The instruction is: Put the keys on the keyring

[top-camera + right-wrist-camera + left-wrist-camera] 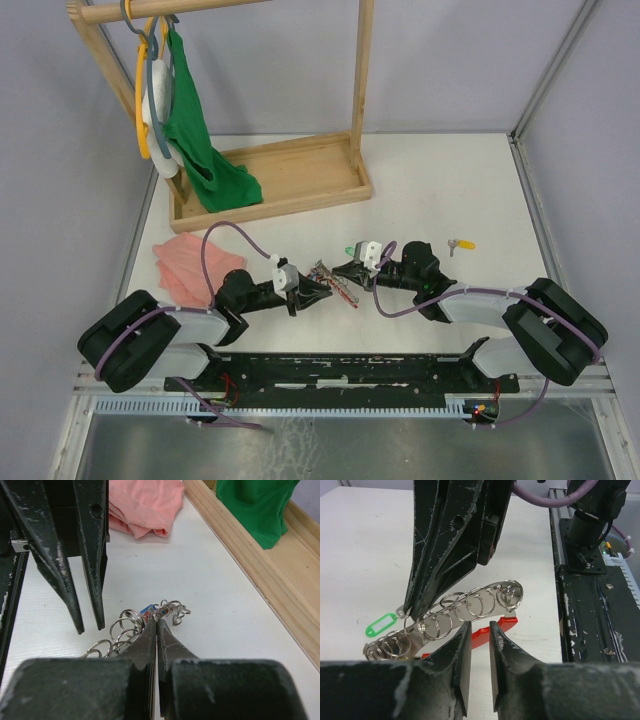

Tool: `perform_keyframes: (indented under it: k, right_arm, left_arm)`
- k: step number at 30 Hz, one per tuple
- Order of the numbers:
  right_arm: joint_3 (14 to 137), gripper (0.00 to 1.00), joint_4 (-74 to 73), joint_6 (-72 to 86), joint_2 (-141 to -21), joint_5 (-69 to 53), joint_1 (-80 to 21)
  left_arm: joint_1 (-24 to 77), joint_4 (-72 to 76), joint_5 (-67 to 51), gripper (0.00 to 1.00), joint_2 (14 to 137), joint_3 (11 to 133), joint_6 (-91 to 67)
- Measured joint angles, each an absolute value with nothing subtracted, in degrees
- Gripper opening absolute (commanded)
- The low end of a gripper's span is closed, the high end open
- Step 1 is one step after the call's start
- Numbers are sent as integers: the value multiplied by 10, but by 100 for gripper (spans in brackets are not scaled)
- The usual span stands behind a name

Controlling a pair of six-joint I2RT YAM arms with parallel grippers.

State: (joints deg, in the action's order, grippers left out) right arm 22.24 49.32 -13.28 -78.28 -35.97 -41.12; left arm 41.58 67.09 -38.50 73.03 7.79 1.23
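**A:** Who has the keyring [335, 282]?

**B:** The right gripper [157, 624], fingers pressed together on one end. The row of rings runs from there toward the left gripper [480, 627], whose fingers stand narrowly apart by the red tag [506, 625].

**A:** And the keys?

**B:** The green-tagged key [380, 625] lies just beside the keyring. The yellow-tagged key [462, 244] lies flat, well right of the keyring on open white table [450, 180]. I'd judge the right arm nearer.
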Motion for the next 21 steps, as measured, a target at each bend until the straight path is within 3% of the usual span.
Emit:
perform_keyframes:
  k: [7,21]
  right_arm:
    - [222,1,493,-133,-783,-360,-410]
    - [222,1,484,-149,-772,-371,-406]
  left_arm:
    - [420,611,-375,37,683,79,47]
    - [414,545,-283,39,554,79,80]
